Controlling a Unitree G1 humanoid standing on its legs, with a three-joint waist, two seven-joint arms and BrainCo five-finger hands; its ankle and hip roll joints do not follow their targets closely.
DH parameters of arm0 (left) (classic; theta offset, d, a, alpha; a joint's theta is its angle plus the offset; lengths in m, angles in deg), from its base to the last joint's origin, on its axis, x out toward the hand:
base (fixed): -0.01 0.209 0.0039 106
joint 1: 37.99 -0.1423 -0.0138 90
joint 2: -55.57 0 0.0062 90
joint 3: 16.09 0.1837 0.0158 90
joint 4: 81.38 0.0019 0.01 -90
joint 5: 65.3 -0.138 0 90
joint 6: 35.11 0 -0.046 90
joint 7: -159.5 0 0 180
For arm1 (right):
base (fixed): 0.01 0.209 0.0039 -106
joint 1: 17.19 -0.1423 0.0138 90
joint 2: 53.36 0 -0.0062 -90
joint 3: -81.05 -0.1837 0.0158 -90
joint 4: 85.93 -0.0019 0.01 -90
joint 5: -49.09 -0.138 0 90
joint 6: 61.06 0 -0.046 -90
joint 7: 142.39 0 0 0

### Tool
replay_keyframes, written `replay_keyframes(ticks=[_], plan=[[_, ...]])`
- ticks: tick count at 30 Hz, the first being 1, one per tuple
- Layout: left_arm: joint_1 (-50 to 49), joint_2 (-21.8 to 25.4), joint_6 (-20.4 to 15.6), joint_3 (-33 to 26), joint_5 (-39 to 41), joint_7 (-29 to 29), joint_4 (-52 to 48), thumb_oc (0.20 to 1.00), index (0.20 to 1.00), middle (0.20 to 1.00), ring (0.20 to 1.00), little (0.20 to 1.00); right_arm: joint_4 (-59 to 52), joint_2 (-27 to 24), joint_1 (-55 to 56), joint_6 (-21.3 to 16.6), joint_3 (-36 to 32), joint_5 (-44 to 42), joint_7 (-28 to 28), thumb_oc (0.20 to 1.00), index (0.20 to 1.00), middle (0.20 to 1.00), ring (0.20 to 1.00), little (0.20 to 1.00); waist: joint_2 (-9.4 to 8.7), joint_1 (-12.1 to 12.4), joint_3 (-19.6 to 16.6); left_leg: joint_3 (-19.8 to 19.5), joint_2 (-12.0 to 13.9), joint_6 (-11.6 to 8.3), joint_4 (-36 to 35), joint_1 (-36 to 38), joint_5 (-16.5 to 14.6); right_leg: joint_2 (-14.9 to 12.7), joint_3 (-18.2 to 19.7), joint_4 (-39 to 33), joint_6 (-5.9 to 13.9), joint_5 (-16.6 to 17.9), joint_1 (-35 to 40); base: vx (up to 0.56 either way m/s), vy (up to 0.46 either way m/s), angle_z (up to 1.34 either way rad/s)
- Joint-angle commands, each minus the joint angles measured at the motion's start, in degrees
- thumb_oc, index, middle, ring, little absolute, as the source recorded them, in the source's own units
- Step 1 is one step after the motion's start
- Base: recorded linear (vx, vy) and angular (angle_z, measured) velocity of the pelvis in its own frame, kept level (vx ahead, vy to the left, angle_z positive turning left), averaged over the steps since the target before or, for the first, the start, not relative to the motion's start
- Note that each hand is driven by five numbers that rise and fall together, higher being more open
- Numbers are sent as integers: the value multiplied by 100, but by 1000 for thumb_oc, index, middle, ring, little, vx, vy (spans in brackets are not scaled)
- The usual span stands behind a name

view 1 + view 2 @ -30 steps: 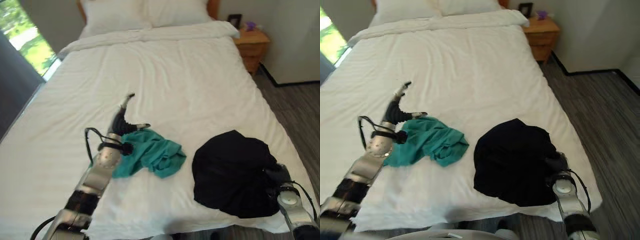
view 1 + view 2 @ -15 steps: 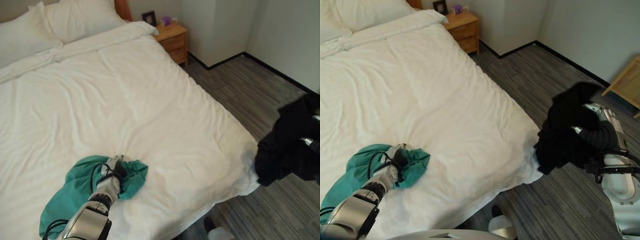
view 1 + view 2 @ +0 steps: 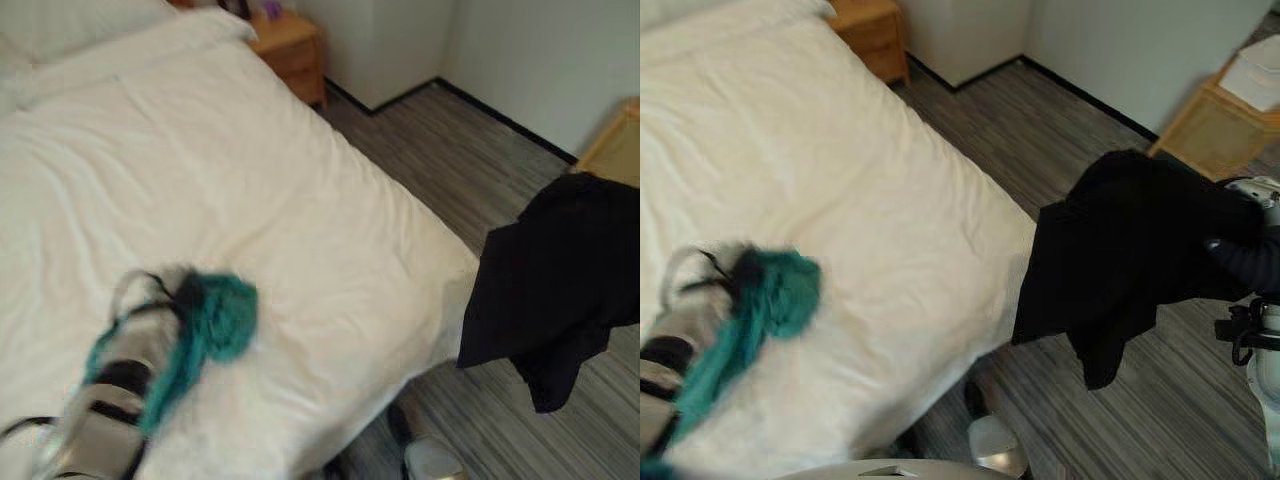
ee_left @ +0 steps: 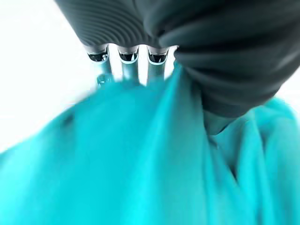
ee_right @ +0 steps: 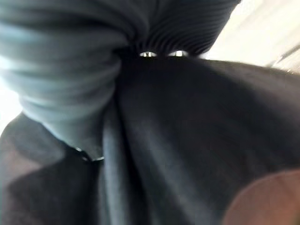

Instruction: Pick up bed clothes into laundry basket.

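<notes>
At lower left, my left hand (image 4: 126, 65) clutched a teal cloth garment (image 3: 205, 325) above the white bed (image 3: 200, 180); my right hand (image 3: 1240, 262) gripped a hanging black garment (image 3: 1120, 260) at right.

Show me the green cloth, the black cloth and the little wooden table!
green cloth (image 3: 215, 315), left eye view, bunched top.
black cloth (image 3: 1120, 255), right eye view, middle of the hanging part.
wooden nightstand (image 3: 290, 45), left eye view, front.

teal garment (image 3: 205, 325), black garment (image 3: 1120, 265), white bed (image 3: 200, 180)
</notes>
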Motion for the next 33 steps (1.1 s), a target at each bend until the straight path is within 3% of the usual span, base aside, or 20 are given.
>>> replay_keyframes(ticks=[1,2,3,5,9,13,14,15,18,19,20,22,23,24,25,28,29,30,31,33], plan=[[-429,368,-204,-1443,450,-603,-1093,200,200,200,200,200,-433,-66,-437,-103,-340,343,-231,200,200,200,200,200,119,647,-43,326,356,-354,36,95,-346,-740,-479,1242,248,-683,479,-206,-8,-122],[-983,245,-122,-2109,423,-594,-2014,200,200,200,200,200,-451,-34,-509,1,-206,448,-128,200,200,200,200,200,108,784,-91,564,405,-341,36,101,-304,-937,-713,1396,265,-643,589,-241,-3,-172],[-1203,76,-128,-2407,405,-477,-2569,200,200,200,200,200,-465,21,-610,68,-77,492,-59,200,200,200,200,200,99,913,-136,675,432,-337,36,81,-293,-1068,-881,1423,259,-633,703,-182,-73,-167],[-1164,-421,-187,-2551,354,-503,-3441,200,200,200,200,200,-457,96,-891,208,275,578,89,200,200,200,200,200,59,1126,-255,924,493,-337,54,49,-222,-1398,-1285,1406,366,-338,955,-171,-128,-108],[-751,-1065,-567,-2138,1044,-513,-4116,200,200,200,200,200,-355,3,-1522,349,758,437,121,200,200,200,200,200,28,1441,-424,1185,601,-440,79,28,-145,-1717,-1521,997,643,175,1434,-155,-147,-56],[-606,-1592,-780,-1724,1526,-449,-4289,200,200,200,200,200,-389,17,-1758,325,924,147,154,200,200,200,200,200,90,1419,-434,1377,772,-585,83,108,65,-1422,-1487,447,625,-60,1539,-160,-210,-103],[-476,-1841,-837,-1458,1878,-468,-4212,200,200,200,200,200,-23,-69,-2058,463,1389,227,66,200,200,200,200,200,134,1431,-449,1450,899,-653,89,95,168,-1246,-1488,193,586,-320,1593,-105,-277,-92],[-544,-2286,-1031,-1355,2559,-501,-4342,200,200,200,200,200,-236,151,-2002,332,1548,283,-32,200,200,200,200,200,220,1349,-384,1419,1074,-798,97,110,320,-994,-1341,-100,483,-512,1569,-97,-342,-89],[-515,-2790,-1262,-1127,3397,-807,-4510,200,200,200,200,200,-255,170,-2394,244,1902,221,-450,200,200,200,200,200,318,1297,-238,1386,1369,-931,203,193,588,-663,-1095,-298,285,-625,1465,-31,-277,-94],[-458,-2943,-1275,-1004,3536,-885,-4534,200,200,200,200,200,-230,207,-2425,229,2050,167,-514,200,200,200,200,200,298,1316,-138,940,1286,-917,354,192,505,-606,-918,-313,239,-669,1410,-57,-266,-136],[-428,-3097,-1315,-883,3681,-964,-4516,200,200,200,200,200,-142,156,-2459,231,2243,216,-574,200,200,200,200,200,242,1394,14,52,1031,-842,700,98,182,-547,-610,-331,171,-678,1370,5,-275,-138],[-431,-3238,-1290,-555,3760,-900,-4565,200,200,200,200,200,-11,-39,-2665,208,2805,330,-469,200,200,200,200,200,156,1554,92,-1090,543,-716,901,16,-305,-446,-114,-325,59,-716,1318,35,-245,-151],[-424,-3238,-1292,-572,3758,-904,-4560,200,200,200,200,200,33,-52,-2715,194,2840,335,-489,200,200,200,200,200,154,1532,92,-1097,532,-699,945,-37,-299,-457,-118,-332,61,-685,1292,132,-201,-135],[-439,-3299,-1191,-383,3680,-920,-4565,200,200,200,200,200,105,-63,-2861,234,3267,339,-372,200,200,200,200,200,156,1543,137,-1415,248,-630,1133,-18,-514,-407,140,-307,-35,-679,1259,89,-86,-163],[-444,-3298,-1187,-397,3673,-925,-4567,200,200,200,200,200,119,-64,-2887,236,3294,343,-378,200,200,200,200,200,151,1532,135,-1412,242,-622,1171,-39,-538,-415,148,-305,-32,-682,1252,188,-171,-154],[-715,-3413,-1117,-306,3532,-872,-4649,200,200,200,200,200,-89,-184,-2797,241,3521,449,-288,200,200,200,200,200,211,1572,315,-1544,-439,-431,1186,-595,-482,-213,451,-344,-167,-815,1241,181,-107,-106],[-723,-3423,-1117,-311,3525,-873,-4650,200,200,200,200,200,-75,-194,-2809,241,3540,453,-298,200,200,200,200,200,201,1587,291,-1518,-452,-422,1186,-604,-495,-233,476,-335,-161,-836,1218,227,-50,-21],[-890,-3506,-1167,-297,3592,-858,-4754,200,200,200,200,200,-183,-86,-2969,269,3649,474,-368,200,200,200,200,200,271,1720,311,-1455,-595,-390,1092,-869,-317,-113,521,-368,-178,-913,1350,432,-32,-12],[-967,-3604,-1168,-157,3740,-816,-4531,200,200,200,200,200,378,-21,-3723,397,4336,426,-240,200,200,200,200,200,298,2014,255,-1088,-628,-389,819,-1275,77,14,685,-369,-208,-1171,1601,561,-44,-34],[-900,-3745,-1148,-44,3907,-817,-4350,200,200,200,200,200,683,149,-4154,569,4656,490,-285,200,200,200,200,200,278,2213,266,-760,-508,-398,607,-1622,300,60,769,-369,-212,-1371,1898,457,-14,-78]])
